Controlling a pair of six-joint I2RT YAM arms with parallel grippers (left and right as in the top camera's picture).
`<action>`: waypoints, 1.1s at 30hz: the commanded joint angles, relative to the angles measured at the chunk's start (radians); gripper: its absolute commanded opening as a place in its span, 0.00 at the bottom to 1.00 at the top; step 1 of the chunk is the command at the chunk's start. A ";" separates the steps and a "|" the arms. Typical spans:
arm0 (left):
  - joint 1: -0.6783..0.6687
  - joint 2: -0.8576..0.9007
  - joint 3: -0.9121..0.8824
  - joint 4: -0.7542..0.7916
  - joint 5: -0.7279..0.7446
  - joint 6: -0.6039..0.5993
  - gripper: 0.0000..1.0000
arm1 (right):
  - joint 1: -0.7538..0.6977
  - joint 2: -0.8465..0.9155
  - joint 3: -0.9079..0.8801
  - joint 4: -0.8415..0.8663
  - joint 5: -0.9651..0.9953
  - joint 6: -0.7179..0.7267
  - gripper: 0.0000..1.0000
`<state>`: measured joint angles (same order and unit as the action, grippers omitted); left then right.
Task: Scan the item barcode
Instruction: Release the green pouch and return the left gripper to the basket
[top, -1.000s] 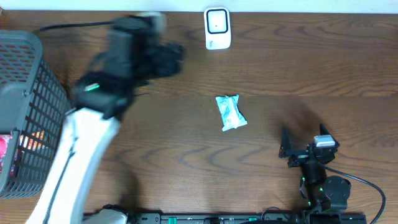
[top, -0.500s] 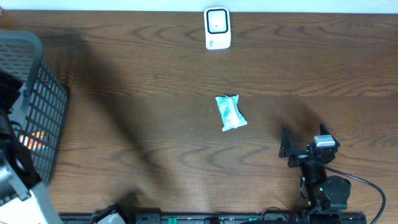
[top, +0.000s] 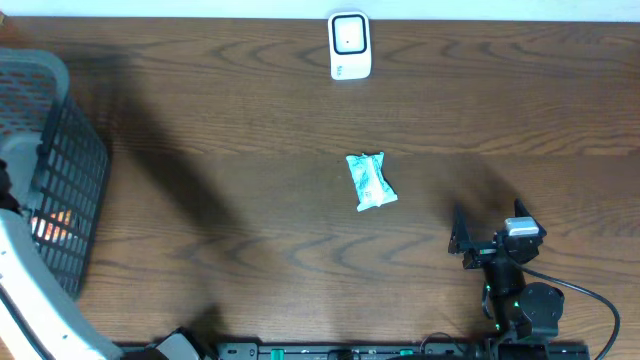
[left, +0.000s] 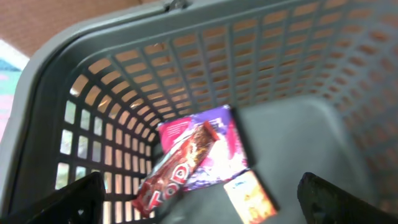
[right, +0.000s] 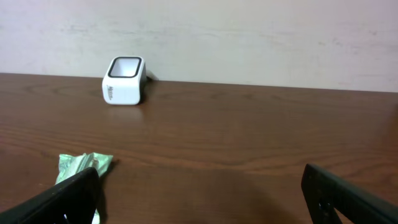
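Lying flat near the middle of the wooden table (top: 250, 120), a small green packet (top: 371, 181) sits well apart from the white barcode scanner (top: 349, 45), which stands at the far edge with bare wood between them. A grey mesh basket (top: 60, 150) occupies the table's left end. The left wrist view looks into it at a red-brown bar wrapper (left: 177, 168), a purple packet (left: 221, 146) partly under it and a small orange-and-white packet (left: 250, 198). The left gripper (left: 199, 193) hangs above these, fingers (left: 74, 199) spread wide, nothing between them. The right gripper (right: 199, 180) sits low near the front right, equally wide and empty. From overhead the white left arm (top: 30, 300) shows, its gripper cut off at the frame edge. The wrapper's lettering is blurred, and no barcode can be made out.
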<state>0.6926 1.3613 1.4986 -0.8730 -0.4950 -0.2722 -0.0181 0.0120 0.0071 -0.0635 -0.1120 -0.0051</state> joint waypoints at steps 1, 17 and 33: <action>0.089 0.061 -0.008 -0.034 0.042 0.014 0.98 | 0.006 -0.005 -0.001 -0.005 0.002 -0.007 0.99; 0.265 0.379 -0.034 -0.174 0.256 0.013 0.98 | 0.006 -0.005 -0.001 -0.005 0.002 -0.007 0.99; 0.352 0.563 -0.038 -0.119 0.267 -0.015 0.98 | 0.006 -0.005 -0.001 -0.005 0.002 -0.007 0.99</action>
<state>1.0306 1.8862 1.4673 -1.0058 -0.2333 -0.2649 -0.0181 0.0120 0.0071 -0.0635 -0.1120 -0.0051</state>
